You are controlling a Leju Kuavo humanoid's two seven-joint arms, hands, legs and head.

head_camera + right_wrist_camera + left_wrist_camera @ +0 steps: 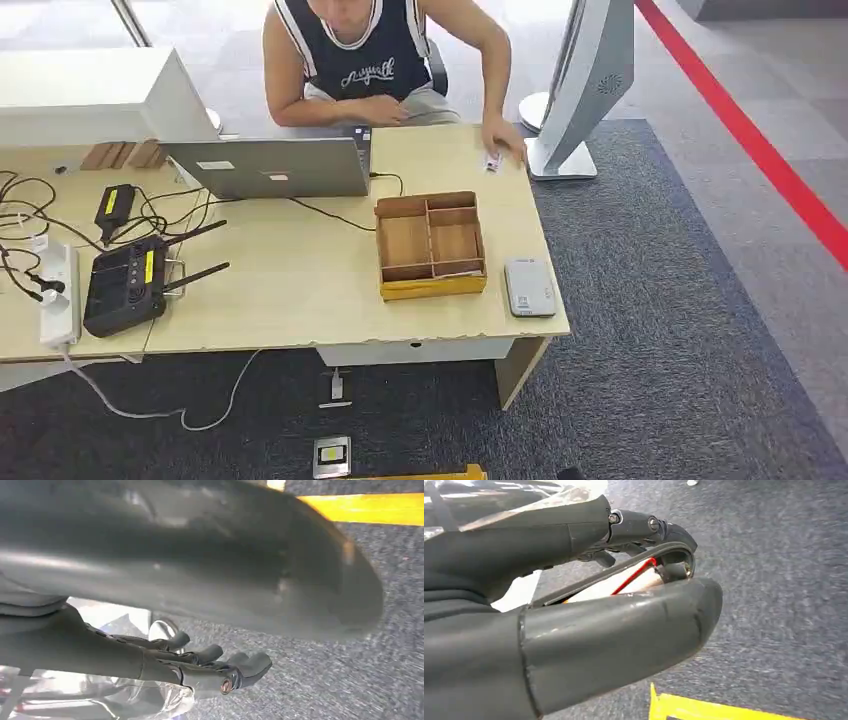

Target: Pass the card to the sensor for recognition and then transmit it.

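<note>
On the table point(300, 290) the card point(492, 161) lies by the far edge, under a person's hand point(503, 140), well beyond the wooden tray point(431, 245) and the white sensor point(529, 287). My left robot hand point(589, 615) hangs over carpet, fingers open, apart from the thumb, seemingly holding nothing. My right robot hand point(200, 610) hangs released, fingers apart.

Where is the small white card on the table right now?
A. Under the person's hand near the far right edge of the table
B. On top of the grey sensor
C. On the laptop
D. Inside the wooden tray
A: the card lies at the fingertips of the person's hand, away from the wooden tray and the sensor.
</note>
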